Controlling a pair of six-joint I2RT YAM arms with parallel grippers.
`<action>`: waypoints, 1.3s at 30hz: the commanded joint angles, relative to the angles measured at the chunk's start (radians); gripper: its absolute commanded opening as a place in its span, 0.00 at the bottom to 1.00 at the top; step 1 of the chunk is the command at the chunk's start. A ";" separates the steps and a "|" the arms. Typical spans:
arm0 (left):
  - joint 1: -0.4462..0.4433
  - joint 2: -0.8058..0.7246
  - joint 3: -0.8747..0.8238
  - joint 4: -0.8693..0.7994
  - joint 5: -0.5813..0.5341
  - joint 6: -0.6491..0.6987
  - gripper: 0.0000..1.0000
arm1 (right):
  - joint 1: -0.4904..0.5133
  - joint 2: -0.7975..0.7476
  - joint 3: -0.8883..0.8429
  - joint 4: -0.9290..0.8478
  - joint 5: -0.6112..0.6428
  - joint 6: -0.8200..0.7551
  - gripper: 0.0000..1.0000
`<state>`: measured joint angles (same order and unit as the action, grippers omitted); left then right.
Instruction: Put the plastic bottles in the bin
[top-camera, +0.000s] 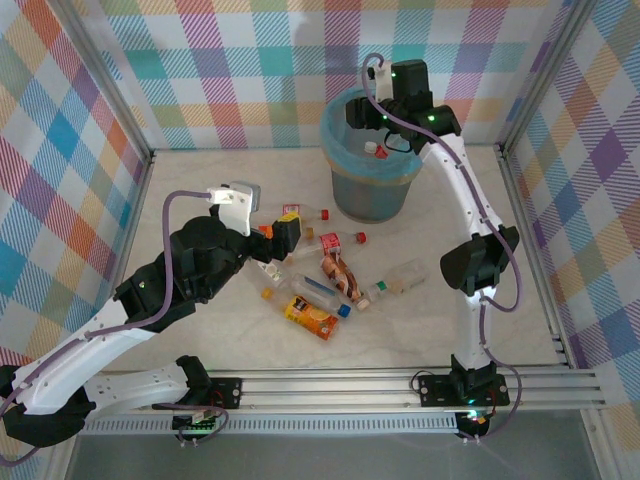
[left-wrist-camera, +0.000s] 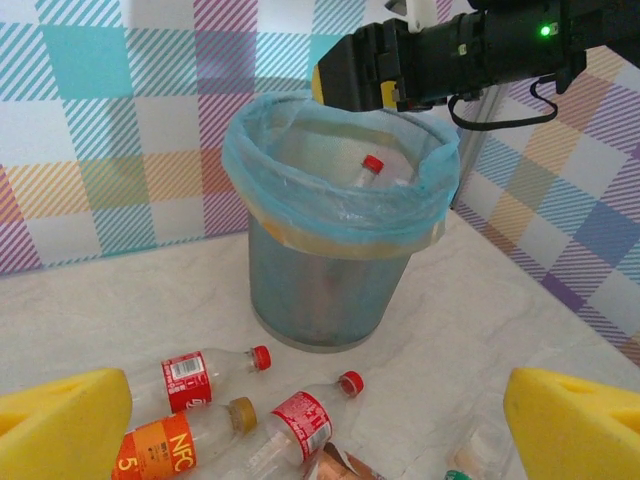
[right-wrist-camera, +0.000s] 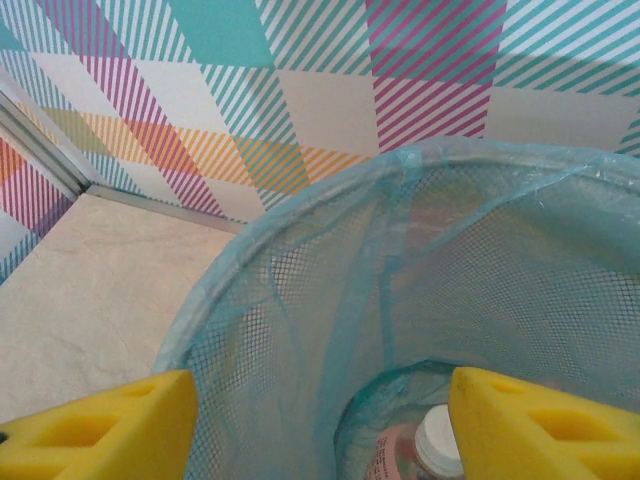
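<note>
Right jaws open and empty above the bin (right-wrist-camera: 290, 212), white-capped bottle (right-wrist-camera: 432, 440) below them. Left jaws open, red-labelled bottle (left-wrist-camera: 300, 422) ahead.

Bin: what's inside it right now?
Inside the bin, a clear red-capped bottle sticks up within the blue liner, and a white-capped bottle shows too. The liner and rim hide the bottom.

The top external camera looks steeply down from above and behind the arm bases, taking in the whole table (top-camera: 200, 175), with the bin (top-camera: 375, 195) toward one o'clock. The left wrist camera sits high over the table, facing the bin at mid-range, with plastic bottles (left-wrist-camera: 205, 375) close at seven o'clock. The right wrist camera hangs just above the bin's rim, looking inside. All three views share the bin.
</note>
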<state>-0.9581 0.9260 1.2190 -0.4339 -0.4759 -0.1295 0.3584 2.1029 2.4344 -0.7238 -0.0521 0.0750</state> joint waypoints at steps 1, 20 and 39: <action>-0.001 0.013 0.010 -0.048 -0.030 -0.042 0.95 | -0.008 -0.063 0.032 -0.009 -0.034 0.018 0.67; -0.012 0.190 -0.181 -0.371 0.229 -1.001 0.93 | 0.137 -0.616 -0.668 0.215 -0.118 0.071 0.67; -0.147 0.427 -0.361 -0.104 0.318 -1.316 0.92 | 0.145 -0.793 -1.098 0.267 -0.177 0.119 0.68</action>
<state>-1.0859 1.3220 0.8551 -0.5800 -0.1673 -1.3895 0.5037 1.3376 1.3434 -0.4873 -0.1967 0.1951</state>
